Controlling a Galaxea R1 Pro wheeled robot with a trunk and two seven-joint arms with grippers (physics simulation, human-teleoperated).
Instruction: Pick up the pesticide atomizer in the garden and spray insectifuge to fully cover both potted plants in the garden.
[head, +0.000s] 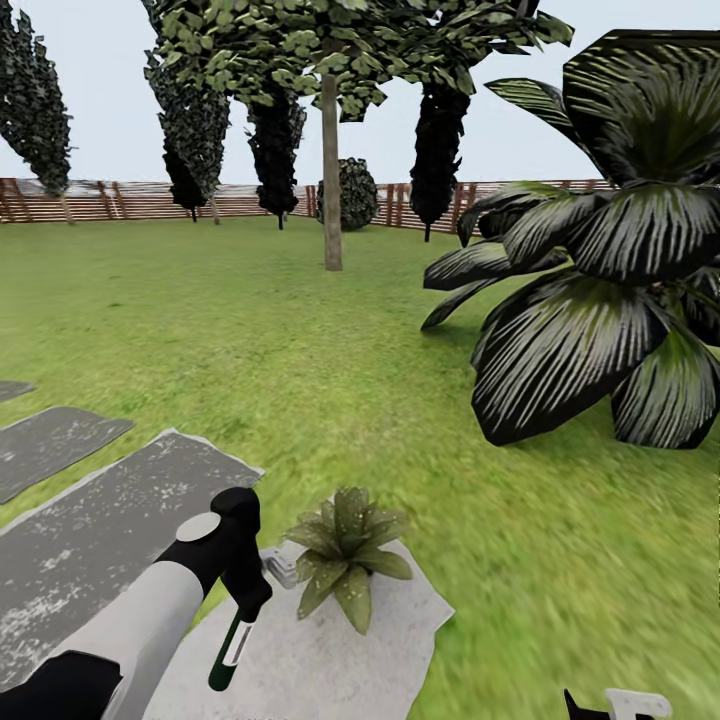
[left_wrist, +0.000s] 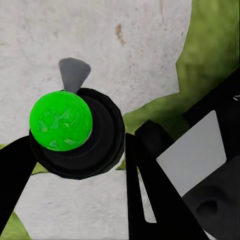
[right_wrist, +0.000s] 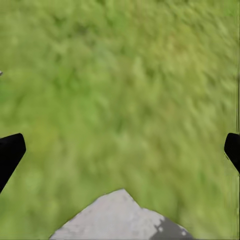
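Head view: the left pincer (head: 243, 600) hangs over a pale stepping stone (head: 330, 650), clamped on the green-bodied sprayer (head: 230, 650). One small potted plant (head: 345, 555) sits just beside it, nearer the big striped shrub (head: 600, 300).

Left wrist view: the fingers (left_wrist: 15, 170) grip the sprayer's black collar under its green cap (left_wrist: 61, 121). The spraying step seems underway; next, aim at the leaves.

Right wrist view: the right pincer (right_wrist: 120, 150) is spread apart over grass (right_wrist: 125, 90).

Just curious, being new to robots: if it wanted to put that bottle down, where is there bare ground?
Open lawn lies between the grey stepping stones and the big striped shrub. The pale stone is crowded by the potted plant and the left gripper with its bottle.
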